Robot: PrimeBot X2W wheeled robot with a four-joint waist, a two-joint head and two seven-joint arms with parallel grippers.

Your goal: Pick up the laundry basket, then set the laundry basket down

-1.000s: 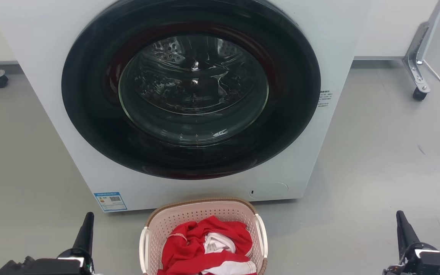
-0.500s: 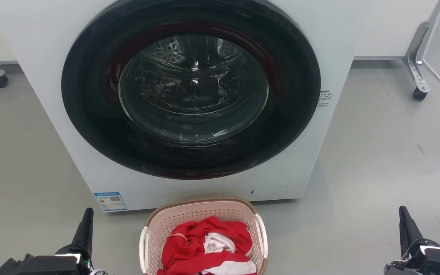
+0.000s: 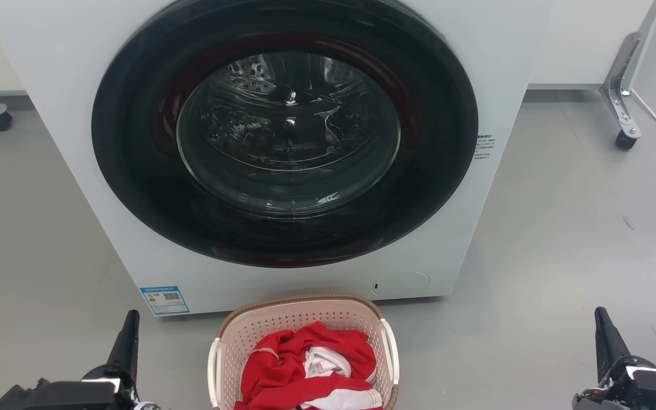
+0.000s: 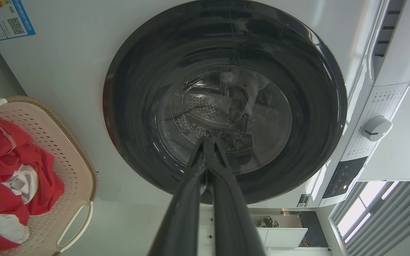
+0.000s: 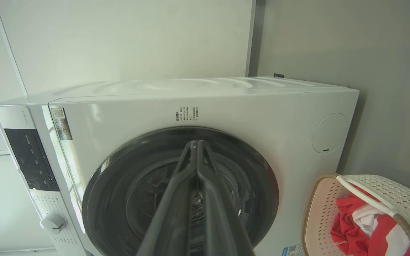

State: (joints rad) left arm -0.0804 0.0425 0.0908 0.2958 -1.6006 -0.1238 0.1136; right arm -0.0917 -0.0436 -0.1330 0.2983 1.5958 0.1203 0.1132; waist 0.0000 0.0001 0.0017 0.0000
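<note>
Nearest, the left gripper point(image 4: 206, 142) at 7 o'clock and the right gripper point(image 5: 195, 144) at 5 o'clock both have fingers pressed together, empty. Between them at 6 o'clock, the laundry basket point(image 3: 305, 300) sits on the floor point(image 3: 561, 256) holding red and white clothes point(image 3: 299, 370). Beyond it stands the washer point(image 3: 49, 114).

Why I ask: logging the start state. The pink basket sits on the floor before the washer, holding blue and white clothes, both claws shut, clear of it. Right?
Not quite: the head view shows red and white clothes, not blue. Otherwise right: laundry basket on the floor before the washer, left claw and right claw shut, clear of it.
</note>
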